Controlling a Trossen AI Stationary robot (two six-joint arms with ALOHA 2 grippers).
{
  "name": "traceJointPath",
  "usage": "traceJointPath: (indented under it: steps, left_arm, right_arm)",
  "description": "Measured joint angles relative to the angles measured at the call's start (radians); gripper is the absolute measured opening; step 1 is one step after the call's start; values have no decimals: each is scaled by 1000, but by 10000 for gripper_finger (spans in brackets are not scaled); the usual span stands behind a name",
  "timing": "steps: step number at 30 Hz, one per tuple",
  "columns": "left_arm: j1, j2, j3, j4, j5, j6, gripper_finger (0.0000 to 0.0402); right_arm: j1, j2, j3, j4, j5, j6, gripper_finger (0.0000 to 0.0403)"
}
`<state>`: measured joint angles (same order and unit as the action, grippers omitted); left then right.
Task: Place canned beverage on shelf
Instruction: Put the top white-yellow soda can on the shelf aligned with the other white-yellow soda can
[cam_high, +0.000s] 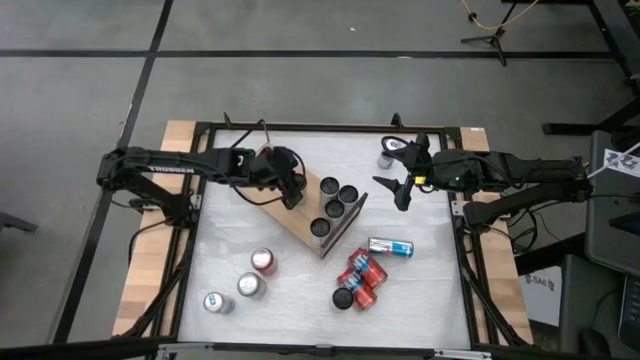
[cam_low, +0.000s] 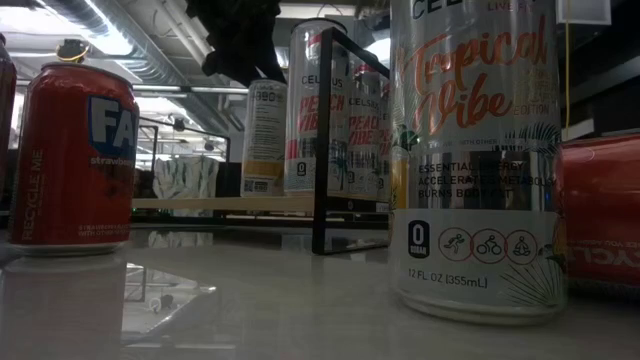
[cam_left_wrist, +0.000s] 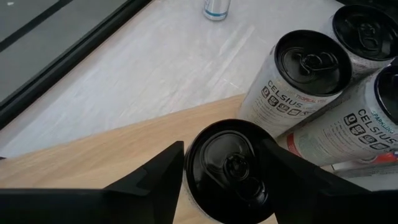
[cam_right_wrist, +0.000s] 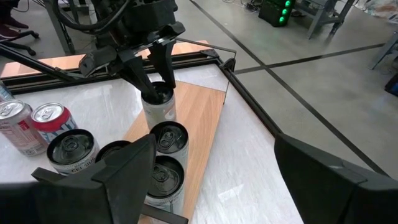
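Observation:
The shelf, a light-wood board (cam_high: 285, 215) on a black wire frame, lies askew mid-table. Several black-topped Celsius cans (cam_high: 335, 209) stand on its right part. My left gripper (cam_high: 291, 188) is over the board's far-left part, shut on another white black-topped can (cam_left_wrist: 227, 168), also seen in the right wrist view (cam_right_wrist: 158, 107). My right gripper (cam_high: 401, 192) hangs open and empty over the table just right of the shelf, its fingers wide apart in its own wrist view (cam_right_wrist: 214, 180). My left gripper pinches the can's upper wall just under the rim (cam_left_wrist: 189, 177) between its two fingers, one on each side. The fingers (cam_right_wrist: 142, 79) come from above, pointing down. The can stands upright with its base on the wood board (cam_right_wrist: 202, 118).
A red can (cam_high: 263, 261) and two silver cans (cam_high: 250, 285) stand near the table's front left. A can (cam_high: 390, 247) lies on its side, and red cans (cam_high: 358, 280) cluster front right of the shelf. One can (cam_high: 388, 152) stands far right.

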<state>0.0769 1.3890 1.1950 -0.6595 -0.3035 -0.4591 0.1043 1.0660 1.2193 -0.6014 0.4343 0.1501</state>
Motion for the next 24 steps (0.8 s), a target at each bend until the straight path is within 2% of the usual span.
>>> traceJointPath:
  steps: [24]
  left_arm:
    - [21,-9,-2,15,-19,-2,194]
  right_arm:
    - [0,0,0,-1,0,0,324]
